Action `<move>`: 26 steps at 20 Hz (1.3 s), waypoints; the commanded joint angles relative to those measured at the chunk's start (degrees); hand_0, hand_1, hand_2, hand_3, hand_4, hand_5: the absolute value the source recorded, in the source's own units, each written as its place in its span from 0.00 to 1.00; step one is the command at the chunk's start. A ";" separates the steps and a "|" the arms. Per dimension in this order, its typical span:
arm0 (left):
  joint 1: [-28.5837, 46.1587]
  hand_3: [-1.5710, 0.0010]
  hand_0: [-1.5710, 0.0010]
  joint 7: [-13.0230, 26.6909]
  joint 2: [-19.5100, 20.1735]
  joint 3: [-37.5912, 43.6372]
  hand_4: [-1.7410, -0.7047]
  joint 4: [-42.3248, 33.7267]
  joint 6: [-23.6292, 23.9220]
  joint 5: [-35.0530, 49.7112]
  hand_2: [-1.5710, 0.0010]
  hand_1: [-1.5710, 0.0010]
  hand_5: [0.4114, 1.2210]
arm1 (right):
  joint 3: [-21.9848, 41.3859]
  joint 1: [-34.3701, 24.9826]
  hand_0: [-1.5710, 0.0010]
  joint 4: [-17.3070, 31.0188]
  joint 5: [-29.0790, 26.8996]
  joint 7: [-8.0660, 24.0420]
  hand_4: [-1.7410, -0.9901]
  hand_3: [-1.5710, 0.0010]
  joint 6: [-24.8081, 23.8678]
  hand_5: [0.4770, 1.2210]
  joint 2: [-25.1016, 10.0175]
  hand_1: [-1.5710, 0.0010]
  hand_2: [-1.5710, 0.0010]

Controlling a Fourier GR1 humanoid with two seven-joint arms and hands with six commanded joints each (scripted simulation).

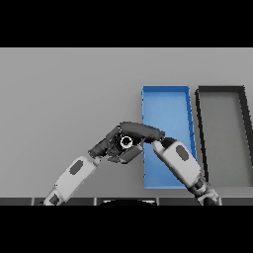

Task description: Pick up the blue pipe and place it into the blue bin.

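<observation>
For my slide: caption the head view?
Both hands, left and right, meet beside the blue bin; dark bin alongside.

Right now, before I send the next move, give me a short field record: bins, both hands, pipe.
blue bin: on the grey table, right of centre, open top
dark bin: right of the blue bin, alongside it
left hand: meets the right hand just left of the blue bin
right hand: wrist over the inside of the blue bin
blue pipe: its ring-shaped end shows between the hands
fingers: grip cannot be told
</observation>
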 commanded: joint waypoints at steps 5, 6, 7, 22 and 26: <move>0.24 0.63 0.09 0.70 -0.85 0.85 0.02 -0.25 -0.06 2.21 0.10 0.09 0.99 | 0.12 0.12 0.09 0.05 3.45 -3.93 0.38 0.12 -1.74 0.72 1.09 0.09 0.09; 0.53 0.62 0.07 -0.23 -0.14 0.85 0.02 -0.42 -0.23 2.45 0.08 0.08 0.99 | -0.21 0.24 0.07 -0.36 4.12 -4.68 0.38 0.10 -1.18 0.77 0.73 0.07 0.07; 0.00 0.65 0.06 -0.34 -0.17 0.44 0.01 -0.42 -0.21 2.19 0.06 0.07 0.99 | 0.18 0.86 0.06 -1.44 4.28 -5.43 0.37 0.08 -0.98 0.82 0.53 0.06 0.06; -1.24 0.96 0.90 -0.94 2.14 0.83 0.83 1.79 -4.66 -5.31 0.91 0.91 0.53 | -0.23 2.91 0.00 -3.26 2.85 -3.32 0.34 0.00 -1.24 0.99 3.01 0.00 0.00; -1.02 0.99 0.96 0.04 1.93 0.95 0.88 2.18 -3.70 -5.15 0.96 0.96 0.34 | -0.77 2.92 0.00 -3.71 4.35 -3.06 0.34 0.00 -1.19 1.00 3.91 0.00 0.00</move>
